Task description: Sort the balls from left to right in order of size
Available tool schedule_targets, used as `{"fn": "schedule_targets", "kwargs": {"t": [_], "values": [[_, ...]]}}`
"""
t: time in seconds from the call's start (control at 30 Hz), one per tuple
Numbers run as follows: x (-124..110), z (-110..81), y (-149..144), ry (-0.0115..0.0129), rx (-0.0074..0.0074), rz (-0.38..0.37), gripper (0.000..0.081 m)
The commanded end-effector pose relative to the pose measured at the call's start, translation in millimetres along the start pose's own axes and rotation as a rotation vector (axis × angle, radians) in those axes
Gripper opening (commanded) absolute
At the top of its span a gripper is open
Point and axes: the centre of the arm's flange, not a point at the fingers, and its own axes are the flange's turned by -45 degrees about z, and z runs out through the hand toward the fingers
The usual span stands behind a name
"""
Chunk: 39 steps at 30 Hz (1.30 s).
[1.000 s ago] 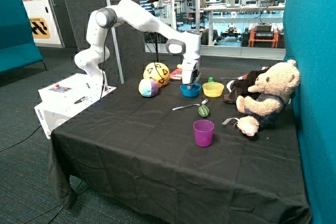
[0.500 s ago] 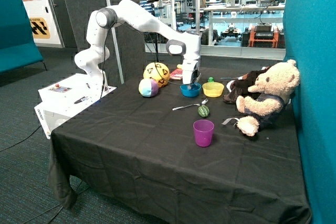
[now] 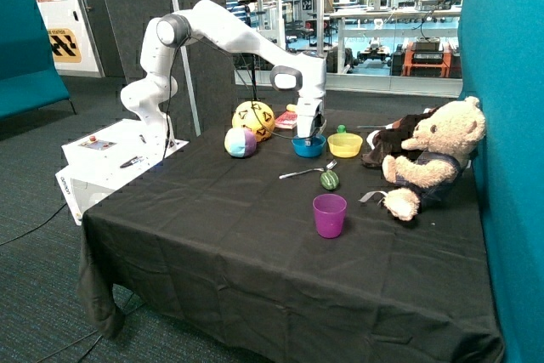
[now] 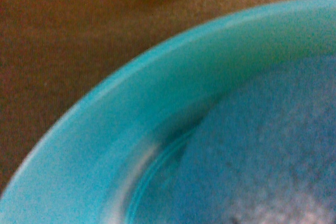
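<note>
The purple cup (image 3: 329,214) stands nearest on the black table (image 3: 255,244), with the green striped toy (image 3: 329,179) behind it toward 12 o'clock. Farther back, the gripper (image 3: 308,136) reaches into the blue bowl (image 3: 308,146), very close over the small dark blue ball (image 4: 273,145); whether its fingers are open or closed cannot be told. At the bowl's 9 o'clock sits the pastel ball (image 3: 240,142), touching the yellow ball (image 3: 253,119) behind it.

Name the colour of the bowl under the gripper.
Blue bowl, below the gripper; clearest in the wrist view.
</note>
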Motion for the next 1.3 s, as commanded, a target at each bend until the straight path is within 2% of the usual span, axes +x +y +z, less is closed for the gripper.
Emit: {"fn": "schedule_targets", "kwargs": {"t": [0.0,0.17,0.27,0.3,0.37,0.4,0.47,1.27], "values": [[5.0,1.2,2.2,-0.0098,-0.0023,0.000,0.0615],[4.6,3.9,2.1,-0.0098,-0.0023,-0.001,0.0589],[4.2,6.3,1.2,-0.0098,-0.0023,-0.002,0.0497],[4.1,6.9,0.8,-0.0098,-0.0023,-0.002,0.0443],[4.2,8.5,0.0,-0.0098,-0.0023,-0.001,0.0158],[4.2,9.1,-0.2,-0.0098,-0.0023,-0.001,0.0079],[4.3,9.7,-0.9,-0.0098,-0.0023,-0.001,0.0020],[9.5,9.7,-4.6,-0.0099,-0.0022,-0.014,0.0000]]}}
